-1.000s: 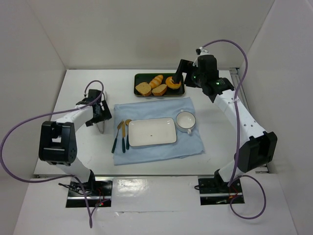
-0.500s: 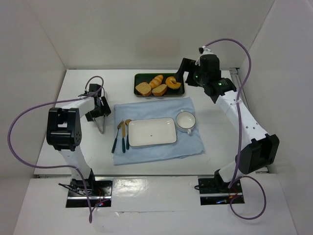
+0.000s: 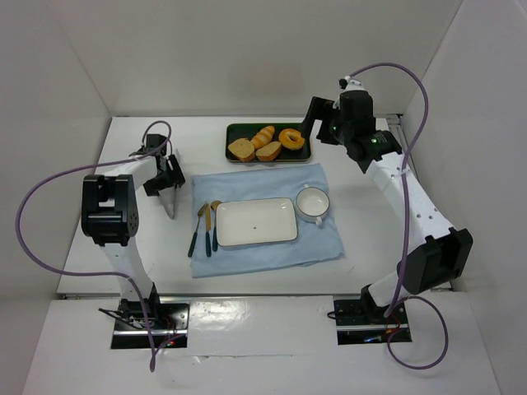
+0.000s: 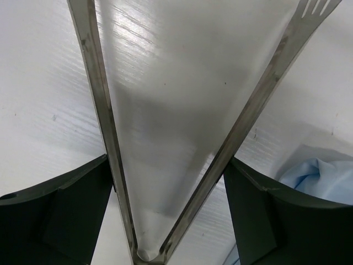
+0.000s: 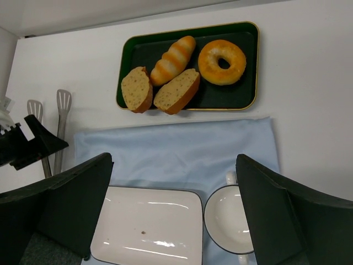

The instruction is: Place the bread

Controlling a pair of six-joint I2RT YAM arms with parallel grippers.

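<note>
The bread [image 3: 241,149], a round golden-brown slice with a darker crust, lies at the left end of the dark green tray [image 3: 234,127]. It also shows in the right wrist view [image 5: 136,89]. My right gripper [image 3: 310,118] is open and empty, raised beyond the tray's right end; its jaws stand wide apart [image 5: 174,160]. My left gripper [image 3: 167,183] is open around metal tongs [image 3: 170,206] left of the cloth. In the left wrist view [image 4: 166,160] its fingers press both arms of the tongs [image 4: 102,110], which are spread in a V over the table.
On the tray are also a ridged roll [image 3: 263,136], a pale cut loaf piece [image 3: 268,151] and a doughnut [image 3: 291,138]. A blue cloth [image 3: 263,177] carries a white rectangular plate [image 3: 255,221], a white cup [image 3: 313,203] and cutlery [image 3: 204,230]. White walls enclose the table.
My right gripper has barely moved. My left arm has swung upright and its gripper has shifted slightly back with the tongs.
</note>
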